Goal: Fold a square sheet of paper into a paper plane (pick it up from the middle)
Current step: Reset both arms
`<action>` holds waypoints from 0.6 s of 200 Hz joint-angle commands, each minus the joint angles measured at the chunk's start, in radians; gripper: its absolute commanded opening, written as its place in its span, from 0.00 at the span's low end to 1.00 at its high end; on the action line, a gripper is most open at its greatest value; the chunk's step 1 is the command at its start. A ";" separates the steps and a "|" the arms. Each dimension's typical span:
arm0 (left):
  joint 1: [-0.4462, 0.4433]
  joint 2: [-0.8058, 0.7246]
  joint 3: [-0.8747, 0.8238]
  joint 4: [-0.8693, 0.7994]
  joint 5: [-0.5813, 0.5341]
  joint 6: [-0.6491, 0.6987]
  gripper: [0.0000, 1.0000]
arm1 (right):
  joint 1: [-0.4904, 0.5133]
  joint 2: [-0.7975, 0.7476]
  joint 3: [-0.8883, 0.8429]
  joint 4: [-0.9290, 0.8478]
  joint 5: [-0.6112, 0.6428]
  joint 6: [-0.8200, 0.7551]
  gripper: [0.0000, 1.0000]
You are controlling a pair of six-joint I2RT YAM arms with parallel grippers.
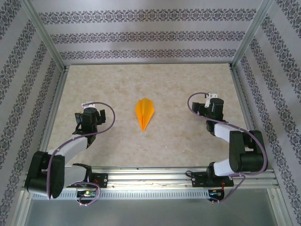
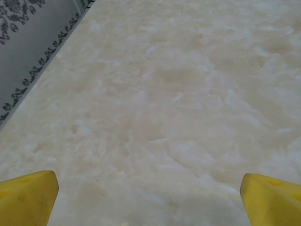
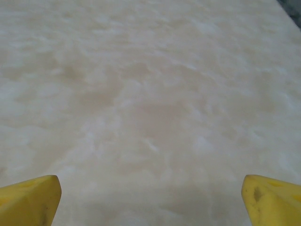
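Paper plane: orange dart, lying flat mid-table, nose toward the near edge, well apart from both grippers.
Left gripper: jaws spread wide, holding nothing, over bare tabletop.
Right gripper: likewise wide apart and empty.

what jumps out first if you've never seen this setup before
The bright orange paper plane catches the eye first, lying at the middle of the pale marbled table with its pointed tip toward the arms' bases. The left gripper and the right gripper flank it at a distance, both open and holding nothing. In the wrist views their yellow fingers stand wide apart over bare table.
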 commanded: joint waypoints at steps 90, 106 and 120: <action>0.130 0.387 -0.008 0.632 0.289 0.063 0.99 | 0.011 0.095 -0.138 0.469 0.027 0.013 0.98; 0.130 0.390 -0.011 0.631 0.286 0.063 0.99 | 0.048 0.094 -0.147 0.481 0.130 -0.002 0.98; 0.130 0.382 -0.011 0.619 0.300 0.063 0.99 | 0.058 0.091 -0.150 0.484 0.146 -0.008 0.98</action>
